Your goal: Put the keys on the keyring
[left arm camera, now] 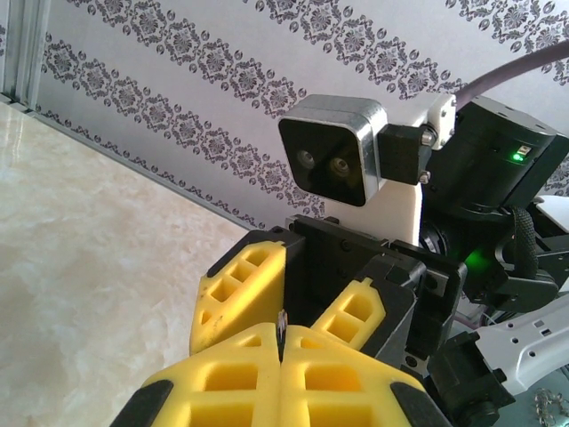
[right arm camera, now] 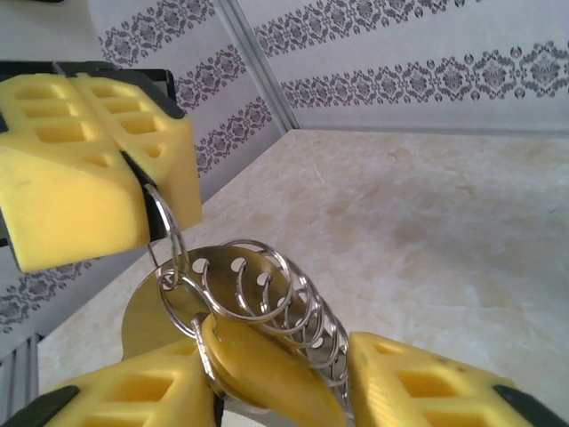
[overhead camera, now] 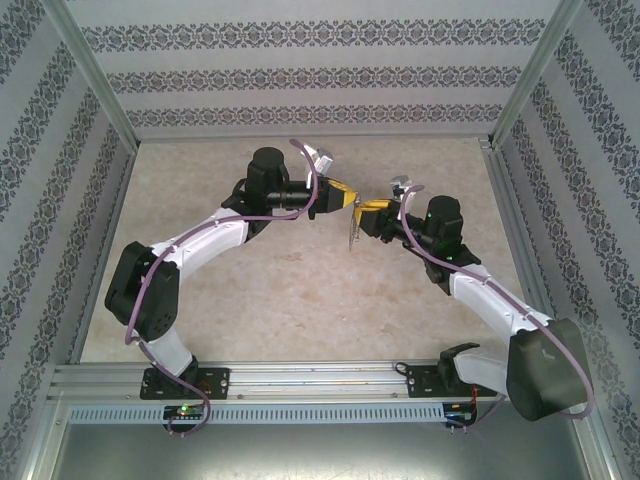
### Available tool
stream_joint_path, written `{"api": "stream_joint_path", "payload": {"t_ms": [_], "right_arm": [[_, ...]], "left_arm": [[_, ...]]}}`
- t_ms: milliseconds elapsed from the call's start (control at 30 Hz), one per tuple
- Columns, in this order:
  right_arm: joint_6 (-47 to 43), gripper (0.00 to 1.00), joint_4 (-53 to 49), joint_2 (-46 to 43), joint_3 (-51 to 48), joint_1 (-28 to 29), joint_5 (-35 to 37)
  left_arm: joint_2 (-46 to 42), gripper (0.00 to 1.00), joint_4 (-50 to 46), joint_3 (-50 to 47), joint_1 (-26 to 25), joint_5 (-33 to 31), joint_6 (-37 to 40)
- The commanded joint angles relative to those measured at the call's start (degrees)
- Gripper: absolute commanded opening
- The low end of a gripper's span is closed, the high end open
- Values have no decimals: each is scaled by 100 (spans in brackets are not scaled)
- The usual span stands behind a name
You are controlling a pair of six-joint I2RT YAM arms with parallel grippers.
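Pinching the keyring (right arm camera: pixel 169 222) aloft with jaws fully closed, the left gripper (right arm camera: pixel 142 191) faces the right gripper (right arm camera: pixel 283 378), whose half-parted jaws flank the key (right arm camera: pixel 258 356), grip uncertain; a loose hold could let it twist away or drop to the table (right arm camera: pixel 427 231).

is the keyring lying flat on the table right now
No, the keyring hangs in the air above the table, one of its rings pinched in the shut left gripper.

Metal sliver (left arm camera: pixel 281 331) between closed left jaws
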Motion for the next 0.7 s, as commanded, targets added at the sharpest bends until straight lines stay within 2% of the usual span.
{"api": "stream_joint_path", "payload": {"t_ms": [0, 200, 267, 667], "right_arm": [[-80, 32, 203, -1, 84, 63, -197], [-104, 6, 96, -131, -31, 86, -258], [-107, 1, 48, -157, -24, 88, -295], [-39, 0, 3, 194, 347, 380, -538]], "left_arm": [[-226, 0, 430, -26, -68, -14, -101], [-302, 0, 687, -141, -67, -244, -132], [-331, 0, 833, -212, -72, -319, -184], [-432, 0, 1986, -714, -68, -569, -580]]}}
